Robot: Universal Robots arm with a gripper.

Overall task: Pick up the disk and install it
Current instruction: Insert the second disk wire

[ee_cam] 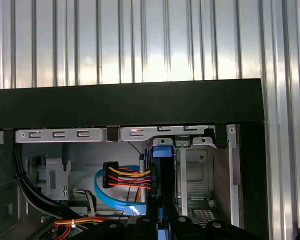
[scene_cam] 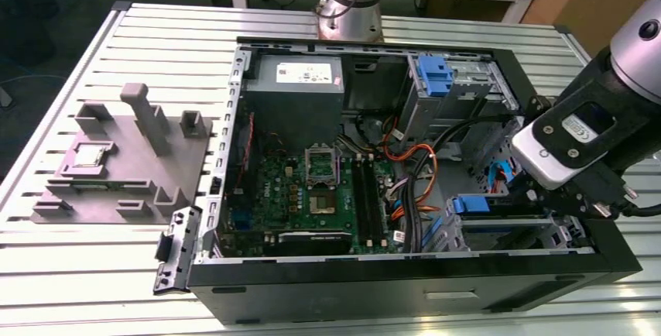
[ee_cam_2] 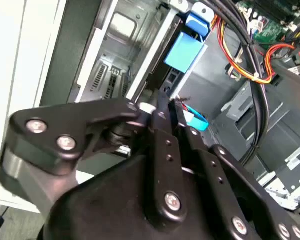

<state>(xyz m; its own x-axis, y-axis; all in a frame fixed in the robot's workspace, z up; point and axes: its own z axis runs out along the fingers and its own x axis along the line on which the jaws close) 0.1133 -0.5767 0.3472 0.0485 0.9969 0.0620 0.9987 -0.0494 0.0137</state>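
The disk stands on edge inside the open computer case, seen as a thin dark slab with a blue carrier tab at its far end. In the second wrist view the disk runs away from the black fingers toward the metal drive bay. My gripper is shut on the disk's near edge, and in the second wrist view my gripper has its two fingers close together. In the exterior view my wrist hangs over the case's corner at the exterior view's right, above the disk's blue frame.
A red-yellow-black power plug and a blue cable lie right beside the disk. A metal bay cage flanks it. A motherboard, a power supply and another blue carrier sit in the case. A grey fixture stands at the exterior view's left.
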